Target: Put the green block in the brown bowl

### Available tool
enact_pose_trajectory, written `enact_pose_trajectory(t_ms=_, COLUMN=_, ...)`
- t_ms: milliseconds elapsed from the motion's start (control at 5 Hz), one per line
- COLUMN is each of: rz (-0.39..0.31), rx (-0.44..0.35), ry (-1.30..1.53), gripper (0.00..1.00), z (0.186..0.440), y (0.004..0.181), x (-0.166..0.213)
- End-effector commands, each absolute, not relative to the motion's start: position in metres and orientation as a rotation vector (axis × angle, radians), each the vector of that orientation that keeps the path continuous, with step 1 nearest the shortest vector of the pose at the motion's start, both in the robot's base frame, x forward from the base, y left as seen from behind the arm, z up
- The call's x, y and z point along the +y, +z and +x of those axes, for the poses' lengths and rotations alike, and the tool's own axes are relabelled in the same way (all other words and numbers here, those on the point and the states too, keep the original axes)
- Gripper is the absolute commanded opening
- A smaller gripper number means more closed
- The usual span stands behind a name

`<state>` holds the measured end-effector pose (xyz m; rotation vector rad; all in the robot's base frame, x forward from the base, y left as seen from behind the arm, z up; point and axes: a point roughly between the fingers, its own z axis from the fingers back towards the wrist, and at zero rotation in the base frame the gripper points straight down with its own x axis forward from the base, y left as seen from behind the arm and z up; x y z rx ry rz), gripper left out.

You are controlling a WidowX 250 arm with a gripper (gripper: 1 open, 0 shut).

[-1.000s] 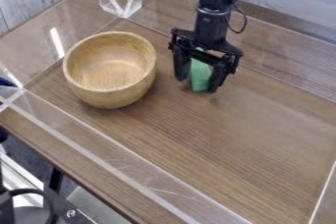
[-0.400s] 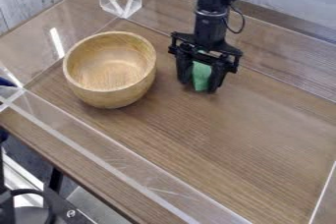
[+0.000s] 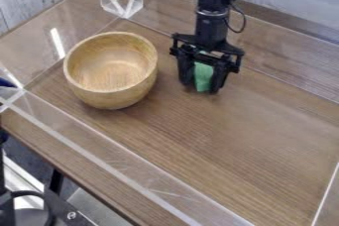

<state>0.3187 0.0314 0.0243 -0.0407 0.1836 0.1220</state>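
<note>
The green block (image 3: 203, 75) stands on the wooden table just right of the brown bowl (image 3: 111, 68). My gripper (image 3: 204, 79) comes straight down over the block, with a black finger (image 3: 183, 63) on each side of it. The jaws are shut on the green block, which still rests at table height. The light wooden bowl is upright with nothing inside, about a hand's width left of the gripper.
A clear plastic wall (image 3: 79, 170) runs along the table's front and left edges. A small clear stand (image 3: 122, 2) sits at the back left. Bare wood (image 3: 225, 161) stretches in front of and to the right of the gripper.
The jaws have drawn in a little around the green block. The arm, the block and the bowl stay where they were.
</note>
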Motion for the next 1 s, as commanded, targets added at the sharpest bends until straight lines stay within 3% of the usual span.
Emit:
enact_pose_trajectory(t_ms=0, rz=-0.043, rx=0.083, ry=0.1, gripper=0.0, z=0.34, y=0.032, x=0.04)
enact_pose_trajectory(t_ms=800, rz=-0.069, rx=0.057, ry=0.102, gripper=0.0, z=0.351, y=0.027, x=0.044)
